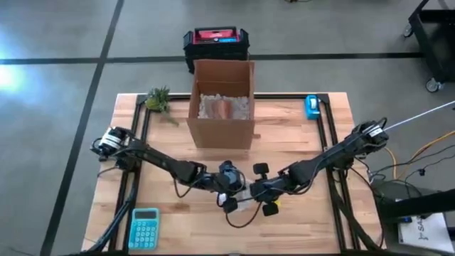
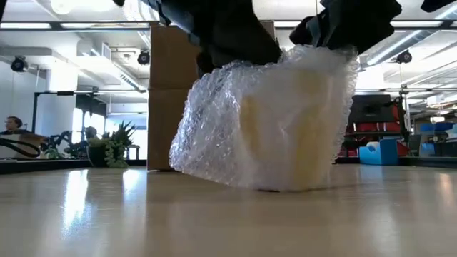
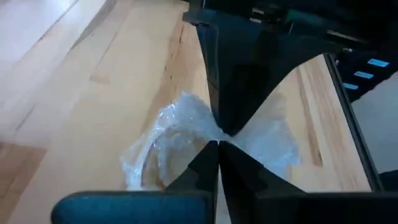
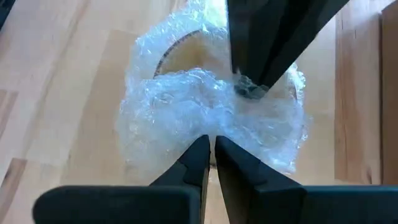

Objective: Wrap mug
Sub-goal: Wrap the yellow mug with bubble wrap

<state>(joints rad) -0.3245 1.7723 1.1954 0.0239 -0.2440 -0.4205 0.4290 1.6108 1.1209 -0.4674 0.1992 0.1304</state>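
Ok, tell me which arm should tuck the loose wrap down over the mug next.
Probably the right. The right hand pinches the bubble wrap bunched over the mug; the left hand holds a side fold, better kept as an anchor.

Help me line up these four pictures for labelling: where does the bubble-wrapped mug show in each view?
High view: bubble-wrapped mug sits low centre, between left gripper and right gripper.
Low view: fills the centre, on the table.
Left wrist view: centre, behind the closed fingers.
Right wrist view: centre.
Shared landmark: the wooden table.
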